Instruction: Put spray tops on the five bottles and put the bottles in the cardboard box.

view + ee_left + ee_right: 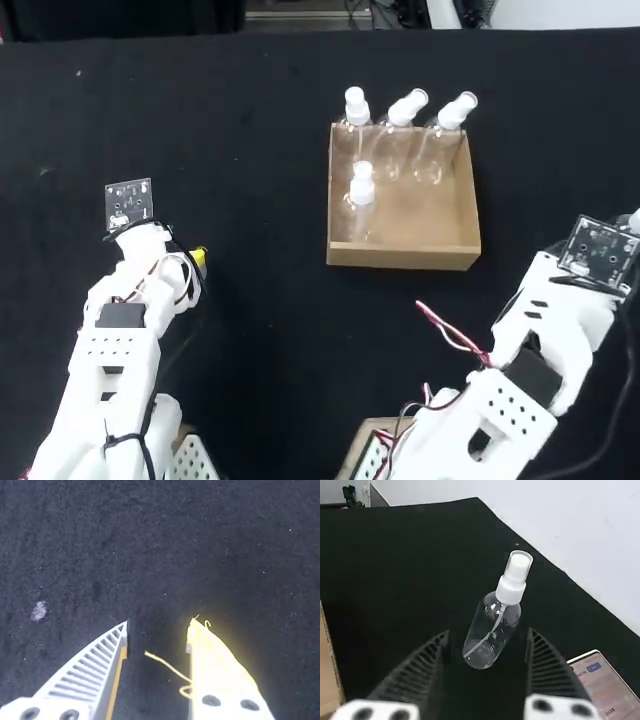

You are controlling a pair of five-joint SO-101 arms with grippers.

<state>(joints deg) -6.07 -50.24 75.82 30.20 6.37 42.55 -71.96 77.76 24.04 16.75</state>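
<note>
Right pincer (487,631): I am holding it released short of a bottle (492,625).
Left pincer (158,624): released, hovering over worktop (150,540).

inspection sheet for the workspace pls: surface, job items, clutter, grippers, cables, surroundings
Surface: black cloth, one pale speck.
Job's things: cardboard box holds four bottles with spray tops, three leaning on its far wall, one standing nearer the front; fifth bottle, spray top on, upright on the cloth outside the box.
Clutter: phone on the cloth near the fifth bottle.
Grippers: left gripper, jaws open over bare cloth; right gripper, jaws open short of the fifth bottle.
Cables: red and white wires loose along the right arm; yellow thread between the left jaws.
Surroundings: white wall past the table edge.
</note>
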